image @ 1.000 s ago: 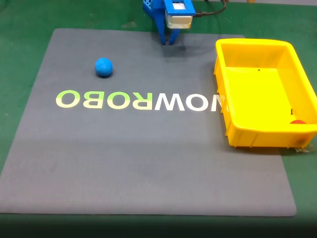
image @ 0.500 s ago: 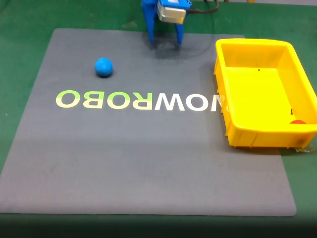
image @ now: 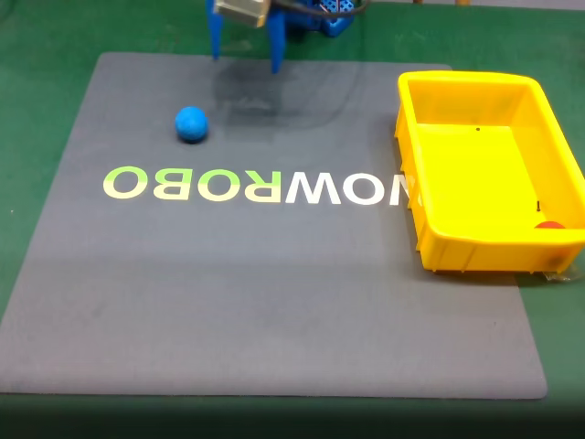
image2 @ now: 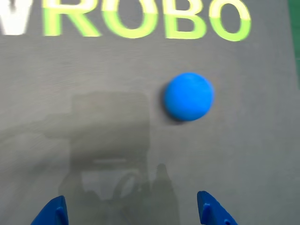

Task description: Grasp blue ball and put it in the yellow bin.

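The small matte blue ball (image: 191, 123) sits alone on the dark grey mat (image: 274, 302), just above the pale green "ROBO" lettering (image: 192, 183) in the fixed view and well apart from the big glossy yellow plastic bin (image: 489, 174) on the mat's right side. Up at the far edge, the blue two-finger gripper (image: 245, 62) hangs with its fingers spread wide and nothing between them. In the wrist view the ball (image2: 188, 96) lies ahead of the fingertips (image2: 213, 208), closer to the right one.

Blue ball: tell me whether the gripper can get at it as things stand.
Probably yes. The gripper is open, and bare mat lies between it and the blue ball; nothing stands in the way.
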You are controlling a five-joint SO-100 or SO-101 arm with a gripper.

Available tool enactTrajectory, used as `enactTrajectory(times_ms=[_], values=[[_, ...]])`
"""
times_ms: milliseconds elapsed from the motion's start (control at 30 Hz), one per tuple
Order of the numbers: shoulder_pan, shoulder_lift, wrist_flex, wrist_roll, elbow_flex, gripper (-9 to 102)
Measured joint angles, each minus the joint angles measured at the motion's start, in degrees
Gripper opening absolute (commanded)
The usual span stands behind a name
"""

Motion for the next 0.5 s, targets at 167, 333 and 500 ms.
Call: enactTrajectory(times_ms=[167,333,500], values=[[2.0,-11.4,-1.8,0.6,-6.9,31],[2.5,-20.7,-2.4,1.8,-13.1,31],[2.9,-27.8,-3.3,1.8,-18.0,32]])
